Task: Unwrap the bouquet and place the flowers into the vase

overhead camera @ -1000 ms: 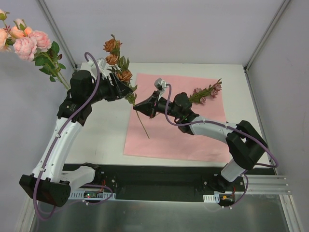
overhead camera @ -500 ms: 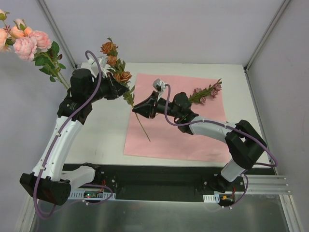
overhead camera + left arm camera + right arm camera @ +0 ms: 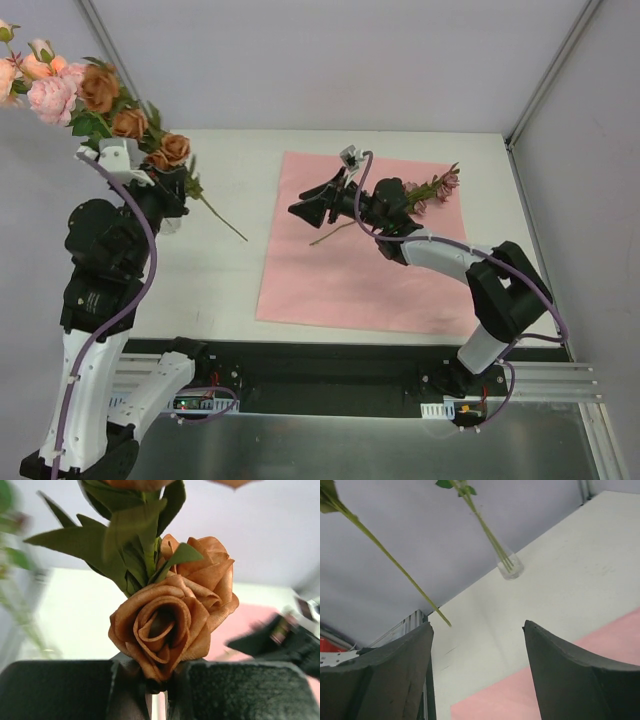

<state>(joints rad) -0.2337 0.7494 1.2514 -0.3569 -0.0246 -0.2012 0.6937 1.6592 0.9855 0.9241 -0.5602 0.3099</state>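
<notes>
Left gripper point(image 3: 170, 190), clamped on the rust-orange flowers point(image 3: 130, 122), has swung to the desk's point(image 3: 220, 280) left edge; stem slants down-right, blooms up-left, near the vase point(image 3: 510, 567). Right gripper point(image 3: 312, 200) gapes empty over the pink paper point(image 3: 340, 285).

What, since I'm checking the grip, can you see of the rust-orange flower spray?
The rust-orange spray carries at least three fabric-looking rose blooms, green leaves and a thin stem. The left pincer is shut on it just below the lowest bloom, holding it tilted in the air, blooms near the peach-pink roses, stem end over the table.
</notes>
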